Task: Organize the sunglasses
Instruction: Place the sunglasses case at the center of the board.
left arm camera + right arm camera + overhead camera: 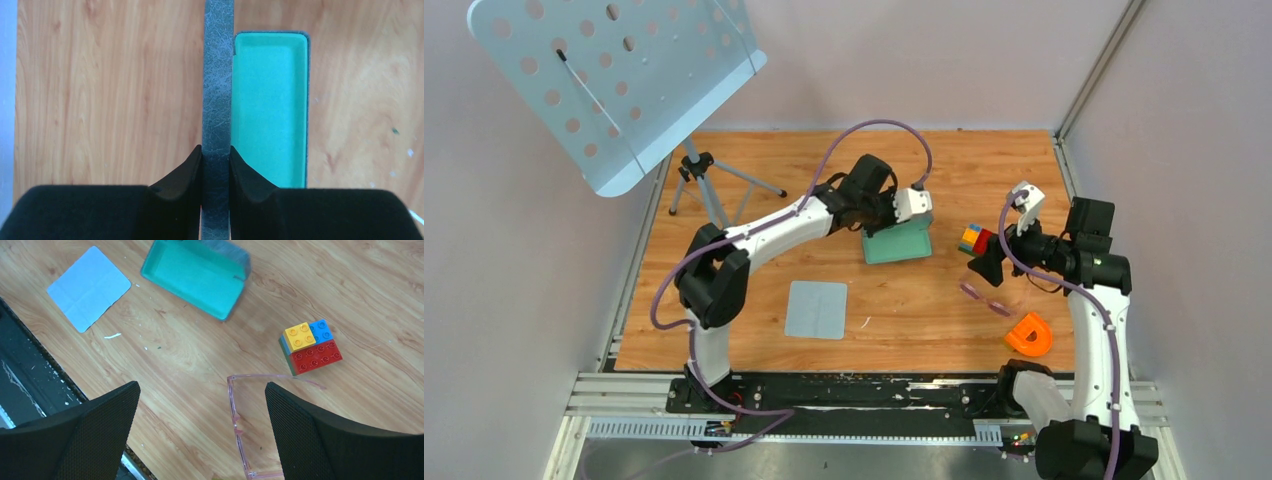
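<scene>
wooden table (904, 320): left hand (216, 153) pinches case lid (218, 75), right hand (202, 386) wide over sunglasses (984, 298).

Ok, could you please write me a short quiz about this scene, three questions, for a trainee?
1. Fill the gap: the right pincer hovers over the sunglasses with its jaws ____.
2. What does the left pincer clamp? A the sunglasses; B the lid of the case; C nothing.
3. True or false: the sunglasses lie inside the case.

Key: 1 open; 2 B; 3 false, they lie on the table.
</scene>
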You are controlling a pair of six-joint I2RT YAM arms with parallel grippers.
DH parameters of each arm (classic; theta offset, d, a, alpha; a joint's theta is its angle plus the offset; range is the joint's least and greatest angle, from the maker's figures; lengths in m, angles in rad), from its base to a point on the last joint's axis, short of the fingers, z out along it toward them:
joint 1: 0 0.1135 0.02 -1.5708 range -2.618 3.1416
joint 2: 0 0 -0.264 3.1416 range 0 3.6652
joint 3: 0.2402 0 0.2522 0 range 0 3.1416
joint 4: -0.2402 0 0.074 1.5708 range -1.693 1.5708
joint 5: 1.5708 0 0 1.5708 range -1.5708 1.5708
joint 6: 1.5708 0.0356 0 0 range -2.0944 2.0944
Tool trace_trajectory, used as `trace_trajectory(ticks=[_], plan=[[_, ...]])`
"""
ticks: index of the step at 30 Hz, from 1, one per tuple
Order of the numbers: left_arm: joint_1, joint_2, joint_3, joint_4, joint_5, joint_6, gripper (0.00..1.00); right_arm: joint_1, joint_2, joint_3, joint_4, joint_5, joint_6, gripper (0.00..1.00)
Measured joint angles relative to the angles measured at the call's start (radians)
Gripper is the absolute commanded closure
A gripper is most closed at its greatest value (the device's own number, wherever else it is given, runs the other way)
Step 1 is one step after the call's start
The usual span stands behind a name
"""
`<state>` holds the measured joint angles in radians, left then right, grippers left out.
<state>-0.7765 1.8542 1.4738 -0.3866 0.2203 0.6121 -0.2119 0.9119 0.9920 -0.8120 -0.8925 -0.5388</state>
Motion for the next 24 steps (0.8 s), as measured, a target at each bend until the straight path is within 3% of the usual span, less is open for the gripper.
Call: trace_trajectory(ticks=[4, 24], plan=[[0.040, 0.121, 0.137, 0.001, 0.080, 0.015, 0.95, 0.000, 0.000, -0.032, 0.031, 0.008, -0.004, 0.00], [0.075, 0.239, 0.176, -0.012, 0.214, 0.051, 0.85, 0.000, 0.099, -0.039, 0.097, 0.012, -0.008, 0.00]])
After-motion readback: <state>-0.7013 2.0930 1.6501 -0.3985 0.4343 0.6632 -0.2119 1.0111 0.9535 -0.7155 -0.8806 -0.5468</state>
